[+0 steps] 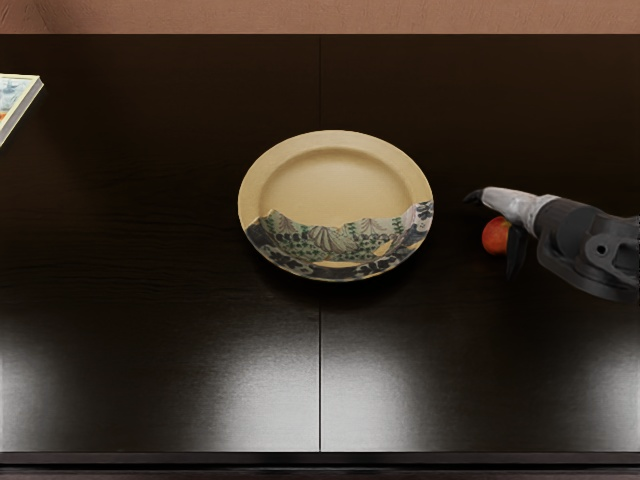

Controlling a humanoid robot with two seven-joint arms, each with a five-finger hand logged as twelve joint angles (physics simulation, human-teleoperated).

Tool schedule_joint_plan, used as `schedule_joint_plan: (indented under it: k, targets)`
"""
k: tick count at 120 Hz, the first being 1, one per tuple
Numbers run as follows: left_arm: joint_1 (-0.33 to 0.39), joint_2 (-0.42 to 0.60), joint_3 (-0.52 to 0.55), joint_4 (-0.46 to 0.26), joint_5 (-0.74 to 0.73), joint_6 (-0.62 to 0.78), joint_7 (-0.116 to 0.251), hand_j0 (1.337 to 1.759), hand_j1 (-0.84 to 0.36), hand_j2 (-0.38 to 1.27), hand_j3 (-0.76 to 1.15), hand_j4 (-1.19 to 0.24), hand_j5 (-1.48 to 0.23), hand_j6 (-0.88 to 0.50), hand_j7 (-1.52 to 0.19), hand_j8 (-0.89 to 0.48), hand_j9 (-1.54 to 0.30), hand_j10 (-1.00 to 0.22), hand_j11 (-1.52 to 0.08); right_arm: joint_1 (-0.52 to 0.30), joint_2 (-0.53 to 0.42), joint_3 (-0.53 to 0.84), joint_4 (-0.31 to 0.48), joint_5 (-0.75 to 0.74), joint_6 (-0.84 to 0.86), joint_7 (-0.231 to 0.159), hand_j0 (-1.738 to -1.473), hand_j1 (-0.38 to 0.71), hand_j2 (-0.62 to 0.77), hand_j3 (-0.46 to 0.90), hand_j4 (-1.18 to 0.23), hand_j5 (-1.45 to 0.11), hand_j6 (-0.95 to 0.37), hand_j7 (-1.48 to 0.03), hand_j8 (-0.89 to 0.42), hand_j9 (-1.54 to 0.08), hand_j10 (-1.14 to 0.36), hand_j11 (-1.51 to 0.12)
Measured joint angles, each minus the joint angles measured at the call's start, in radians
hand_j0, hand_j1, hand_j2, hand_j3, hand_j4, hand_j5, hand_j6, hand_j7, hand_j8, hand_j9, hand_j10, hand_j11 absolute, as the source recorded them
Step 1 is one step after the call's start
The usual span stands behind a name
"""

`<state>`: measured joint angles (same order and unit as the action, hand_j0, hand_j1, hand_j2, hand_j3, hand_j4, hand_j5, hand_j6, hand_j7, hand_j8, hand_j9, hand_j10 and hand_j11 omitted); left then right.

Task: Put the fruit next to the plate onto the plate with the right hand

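Right now the fruit [495, 236] sits on the bench [160, 330] just to the right of the plate [335, 185], near its rim but apart from it. Your right hand [535, 222] comes in from the right edge and is at the fruit, partly covering its right side. The fingers [517, 255] are spread and released: one reaches past the top of the fruit, another hangs down at its near right, and no squeeze shows yet.

Judge the fruit as small, round, light and smooth-skinned. It will likely roll on this glossy bench if you nudge it, and it could squirt out of a pinch taken too high. Close across its widest part, on opposite sides, with firm but modest pressure so you do not bruise it.

Mind the plate's raised rim. Lift the fruit clear of it before you travel left, then set it down in the bare, shallow centre so it does not roll out. You have open bench all around. The only other thing is a book [15, 100] at the far left edge, well away from your path.
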<state>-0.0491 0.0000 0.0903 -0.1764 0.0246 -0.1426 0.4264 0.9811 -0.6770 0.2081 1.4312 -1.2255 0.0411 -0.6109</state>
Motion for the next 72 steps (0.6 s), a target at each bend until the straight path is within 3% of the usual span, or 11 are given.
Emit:
schedule_joint_plan:
  k: [72]
  targets:
    - [0.0,0.0,0.0,0.0,0.0,0.0,0.0,1.658,0.34,0.0,0.0,-0.01,-0.01,-0.01,-0.01,-0.01,-0.01,-0.01,-0.01,-0.043,0.006,0.0,0.0,-0.063,-0.075,0.0,-1.658,-0.13,-0.03,0.0,-0.19,-0.24,-0.19,-0.24,-0.19,-0.24,-0.19,-0.24]
